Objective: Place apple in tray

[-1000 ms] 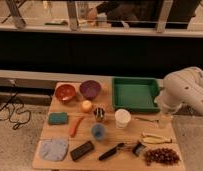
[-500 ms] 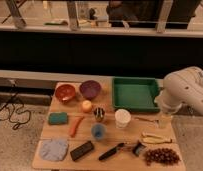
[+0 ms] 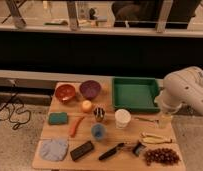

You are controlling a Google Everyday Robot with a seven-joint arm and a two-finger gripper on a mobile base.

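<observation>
The apple [image 3: 86, 105], small, round and yellowish-orange, lies on the wooden table just in front of the two bowls, left of centre. The green rectangular tray [image 3: 135, 95] stands at the back right of the table with nothing in it. My white arm reaches in from the right, and my gripper [image 3: 165, 120] hangs pointing down over the table's right edge, just in front of the tray's near right corner. It is open and holds nothing. The apple is well to its left, beyond the white cup.
A red bowl [image 3: 65, 92] and a purple bowl [image 3: 89, 89] stand behind the apple. Nearby are a small can [image 3: 99, 113], white cup [image 3: 122, 118], carrot [image 3: 75, 126], green sponge [image 3: 58, 118], blue cup [image 3: 98, 131], blue cloth [image 3: 54, 149] and grapes [image 3: 160, 156].
</observation>
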